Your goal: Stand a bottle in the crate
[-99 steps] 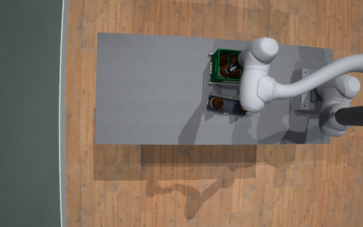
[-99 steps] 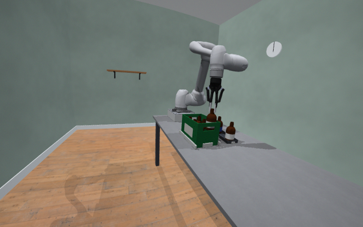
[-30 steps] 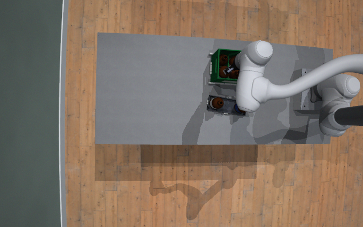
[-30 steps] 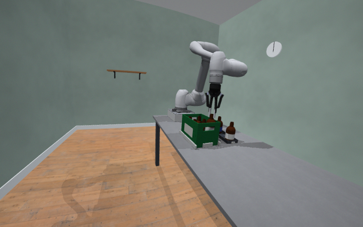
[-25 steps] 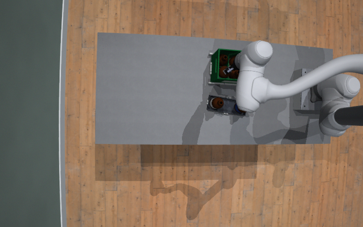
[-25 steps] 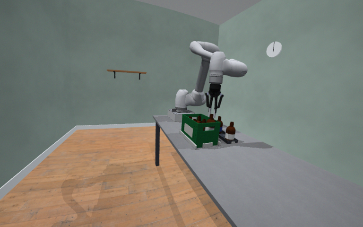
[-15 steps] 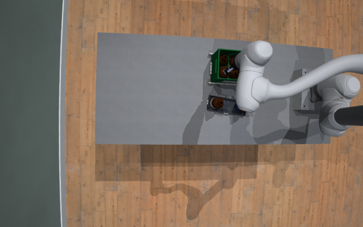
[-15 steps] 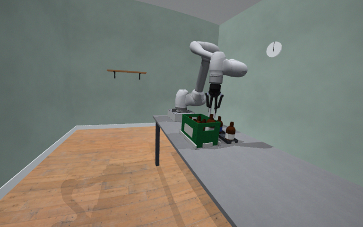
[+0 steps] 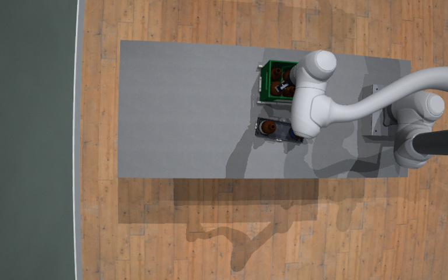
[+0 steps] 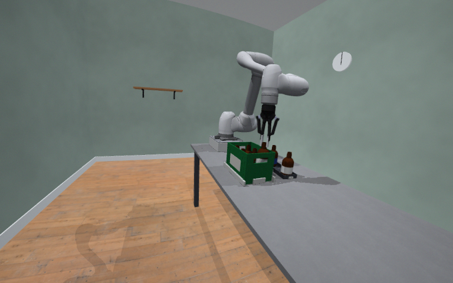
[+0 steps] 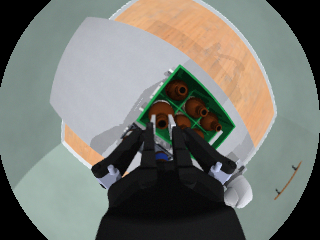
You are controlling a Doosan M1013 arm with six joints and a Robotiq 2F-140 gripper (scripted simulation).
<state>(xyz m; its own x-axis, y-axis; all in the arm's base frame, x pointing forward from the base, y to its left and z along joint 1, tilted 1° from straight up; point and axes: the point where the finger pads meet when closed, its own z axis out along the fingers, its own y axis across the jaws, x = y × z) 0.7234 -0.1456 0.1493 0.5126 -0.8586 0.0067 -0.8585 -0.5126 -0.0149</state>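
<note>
Tool [image 10: 265,135] pointing straight down over the green crate [image 10: 245,165], fingers drawn in and pinching the neck of a brown bottle [image 10: 263,148]; that bottle hangs upright with its shoulders poking above the crate's rim, its lower part already down among the cells; whether it touches the crate floor cannot be told from these angles.

From the wrist view, more brown bottles [image 11: 195,107] stand in the crate's cells beyond the fingertips; the exact count of filled cells is hard to read, since the white arm [image 9: 310,95] covers part of the crate from above.

Crate sits level on the grey surface [image 9: 185,108], close to the surface's long far edge as the top view shows it, toward the end where the arm is mounted; a pale frame [image 10: 238,175] on the surface hugs the crate's foot.

Just beside the crate, toward the middle of the surface's width, lies the dark tray [image 9: 280,132]; one brown bottle with a white label [image 10: 287,163] stands upright at the tray's end away from the arm's base; a second bottle [image 10: 273,150] stands at the tray's other end, largely hidden behind the crate in the exterior view and under the arm's wrist in the top view, with a bit of blue showing at its foot.

Arm's base plate [image 10: 213,142] is at the short end of the surface, about midway along it.
</note>
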